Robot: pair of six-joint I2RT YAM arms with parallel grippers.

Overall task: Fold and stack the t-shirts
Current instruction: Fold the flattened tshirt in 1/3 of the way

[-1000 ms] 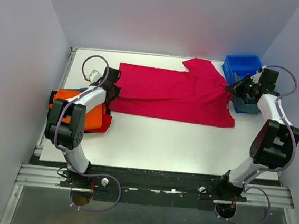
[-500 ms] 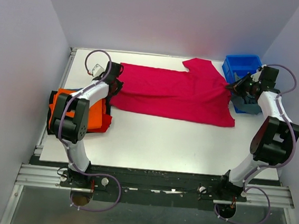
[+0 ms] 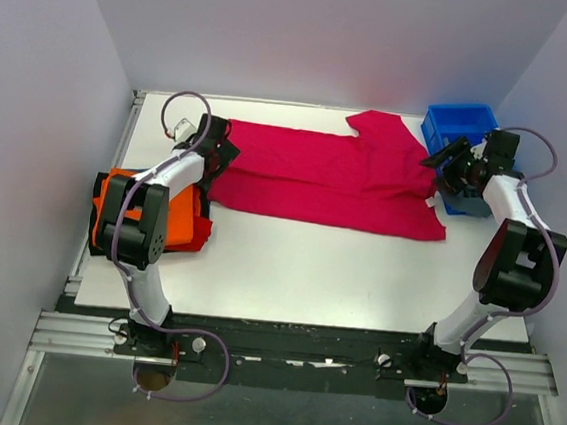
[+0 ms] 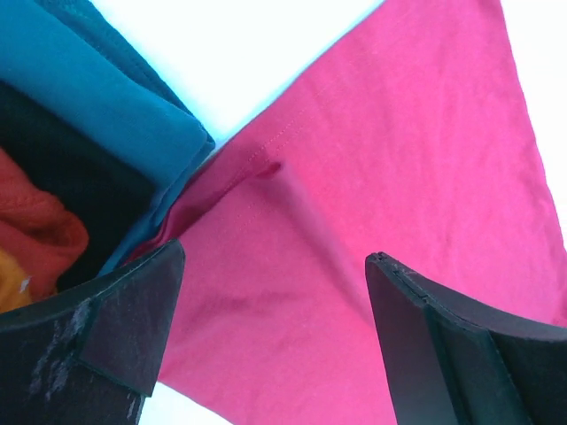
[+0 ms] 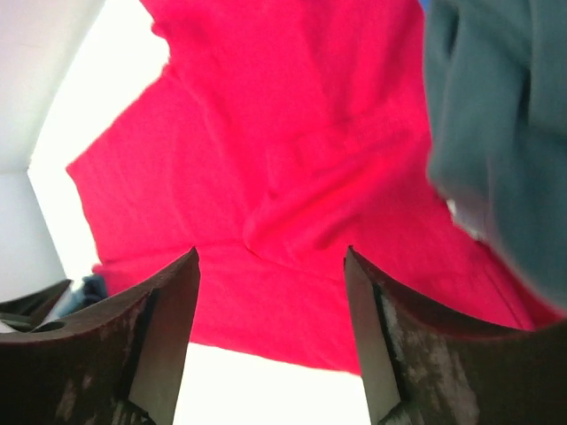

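Note:
A large crimson-pink t-shirt [image 3: 332,182] lies spread flat across the back of the table, folded lengthwise. My left gripper [image 3: 217,152] stands open over its left edge, and the cloth [image 4: 354,177] lies loose between the wide jaws [image 4: 275,332]. At the shirt's right edge my right gripper [image 3: 446,164] is open too, the cloth [image 5: 283,159] below it unheld [image 5: 270,341]. A stack of folded t-shirts, orange on top [image 3: 172,224], sits at the left edge; its blue [image 4: 97,80] and black [image 4: 62,168] layers show in the left wrist view.
A blue plastic bin [image 3: 460,124] stands at the back right corner, behind my right gripper. Grey-blue cloth [image 5: 496,133] hangs close beside the right wrist. White walls close in the back and both sides.
Both grippers went from shut to open, letting go of the crimson-pink shirt's ends. The left gripper shifted slightly towards the back; the shirt now lies flat.

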